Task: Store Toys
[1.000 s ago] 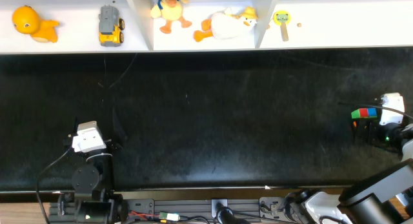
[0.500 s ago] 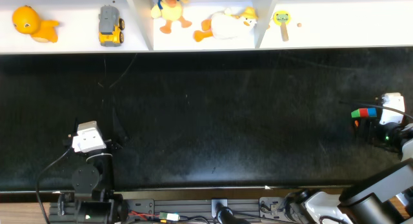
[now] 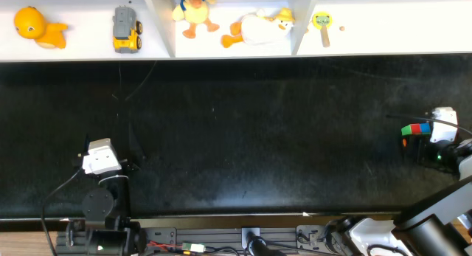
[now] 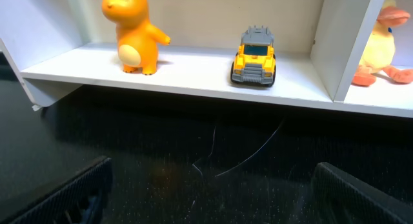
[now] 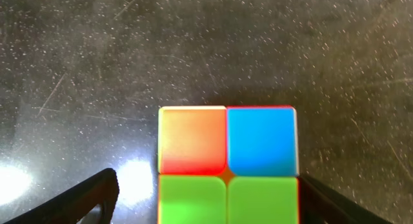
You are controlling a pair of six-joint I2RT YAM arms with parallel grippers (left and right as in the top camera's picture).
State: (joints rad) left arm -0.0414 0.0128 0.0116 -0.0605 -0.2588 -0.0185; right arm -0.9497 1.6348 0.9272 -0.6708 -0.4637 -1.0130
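Observation:
A colour puzzle cube (image 5: 227, 166) with orange, blue and green tiles lies on the black table at its far right side, also seen in the top view as the cube (image 3: 415, 128). My right gripper (image 5: 213, 208) is open, one finger on each side of the cube, with a gap to the cube on one side. My left gripper (image 4: 206, 192) stands open near the table's front left, its arm (image 3: 100, 158) low in the top view, with nothing between the fingers.
A white shelf (image 3: 236, 51) runs along the back. It holds an orange figure (image 3: 37, 26), a yellow truck (image 3: 126, 29), a yellow duck plush (image 3: 194, 11), a white duck plush (image 3: 258, 27) and a small green toy (image 3: 322, 23). The black tabletop (image 3: 243, 130) spans the middle.
The right gripper has shifted slightly to the left over the cube. The cube and the left arm have not moved.

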